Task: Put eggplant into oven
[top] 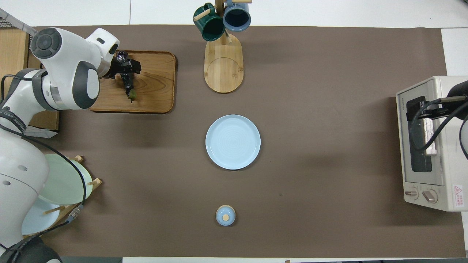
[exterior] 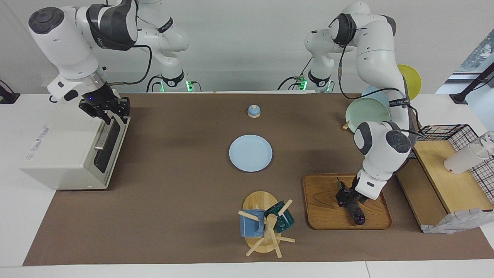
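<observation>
The eggplant [exterior: 357, 214] is dark purple with a green stem end and lies on the wooden tray [exterior: 324, 208] at the left arm's end of the table. It also shows in the overhead view [top: 128, 87]. My left gripper [exterior: 348, 197] is down on the eggplant's middle, low over the tray [top: 157, 84]. The cream-white oven [exterior: 63, 154] stands at the right arm's end with its dark glass door shut. My right gripper [exterior: 111, 115] is at the end of the door's metal handle [exterior: 102, 138] farther from the robots. The oven also shows in the overhead view [top: 431, 190].
A light blue plate [exterior: 250, 153] lies mid-table. A small blue lidded pot [exterior: 253, 111] sits nearer to the robots. A wooden mug tree [exterior: 266, 226] holds a blue and a green mug. A plate rack [exterior: 366, 112], wooden shelf [exterior: 451, 181] and wire basket [exterior: 459, 135] stand by the left arm.
</observation>
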{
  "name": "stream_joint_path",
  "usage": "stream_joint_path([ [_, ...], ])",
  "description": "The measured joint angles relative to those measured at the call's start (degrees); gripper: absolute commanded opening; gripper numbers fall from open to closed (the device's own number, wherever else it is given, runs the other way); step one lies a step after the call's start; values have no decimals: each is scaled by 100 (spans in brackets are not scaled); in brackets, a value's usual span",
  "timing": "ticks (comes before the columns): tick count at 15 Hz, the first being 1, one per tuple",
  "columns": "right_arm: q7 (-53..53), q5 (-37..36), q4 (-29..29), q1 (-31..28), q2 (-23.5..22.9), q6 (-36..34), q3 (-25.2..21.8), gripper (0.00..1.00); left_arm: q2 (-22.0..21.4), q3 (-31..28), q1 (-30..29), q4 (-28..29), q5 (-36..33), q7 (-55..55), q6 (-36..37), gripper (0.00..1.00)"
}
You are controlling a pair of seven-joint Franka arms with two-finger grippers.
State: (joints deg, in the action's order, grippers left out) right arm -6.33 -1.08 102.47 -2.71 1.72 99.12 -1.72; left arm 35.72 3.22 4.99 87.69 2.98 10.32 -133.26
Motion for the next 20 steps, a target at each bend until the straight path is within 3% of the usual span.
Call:
stream_joint_path([
  [1,30,-9,151,-23,48,56,-26,0,-16,0,0,33,0,0,-14,68],
  [3,457,-148,407,-78,106,207,-54,0,-52,0,0,119,0,0,-74,12],
  [4,733,-264,503,-92,109,272,-61,0,-62,0,0,143,0,1,-93,0],
  [12,1045,-827,1049,-374,80,611,-67,0,-218,-21,-16,14,7,9,128,0],
  [16,908,-836,1196,-456,81,796,-69,0,-857,31,84,-105,259,433,1005,0],
  [20,797,-829,1271,-495,113,864,-51,0,-1644,63,683,-103,287,1286,2111,0],
])
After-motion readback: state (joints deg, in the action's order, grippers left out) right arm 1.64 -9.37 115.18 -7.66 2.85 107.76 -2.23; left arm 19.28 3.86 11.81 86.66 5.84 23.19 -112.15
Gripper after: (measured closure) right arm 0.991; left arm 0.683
